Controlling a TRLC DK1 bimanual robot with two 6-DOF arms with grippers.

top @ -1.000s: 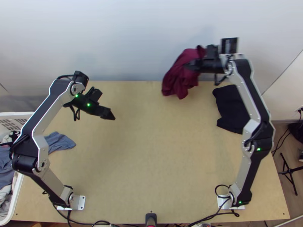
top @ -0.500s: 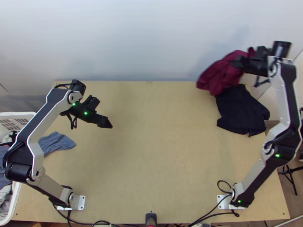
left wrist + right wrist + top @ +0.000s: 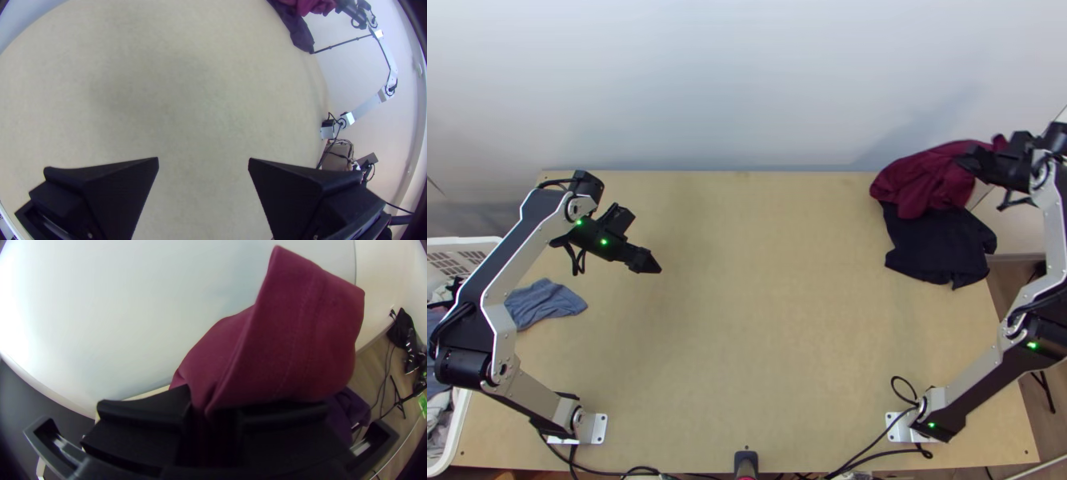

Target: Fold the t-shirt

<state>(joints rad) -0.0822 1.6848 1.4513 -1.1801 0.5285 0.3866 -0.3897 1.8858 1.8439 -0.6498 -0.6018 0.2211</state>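
Observation:
My right gripper (image 3: pixel 965 160) is over the table's far right corner, shut on the maroon t-shirt (image 3: pixel 925 180). The shirt is bunched and hangs over a dark garment. In the right wrist view the cloth (image 3: pixel 302 329) rises from between the fingers of the right gripper (image 3: pixel 207 418), with one flap standing up. My left gripper (image 3: pixel 659 269) is above the left half of the table, away from the shirt. The left wrist view shows the left gripper (image 3: pixel 203 160) open, its two fingers wide apart with bare tabletop between them.
A dark navy garment (image 3: pixel 939 248) lies at the table's right edge, partly under the maroon cloth. A blue-grey cloth (image 3: pixel 547 302) lies at the left, beside a white basket (image 3: pixel 475 244) of clothes. Bare wood (image 3: pixel 763 320) spans the middle; a wall stands behind.
The right arm has swung right, carrying the maroon shirt from the far middle to the dark garment, then slightly lower in the picture. The left gripper has shifted a little down and left.

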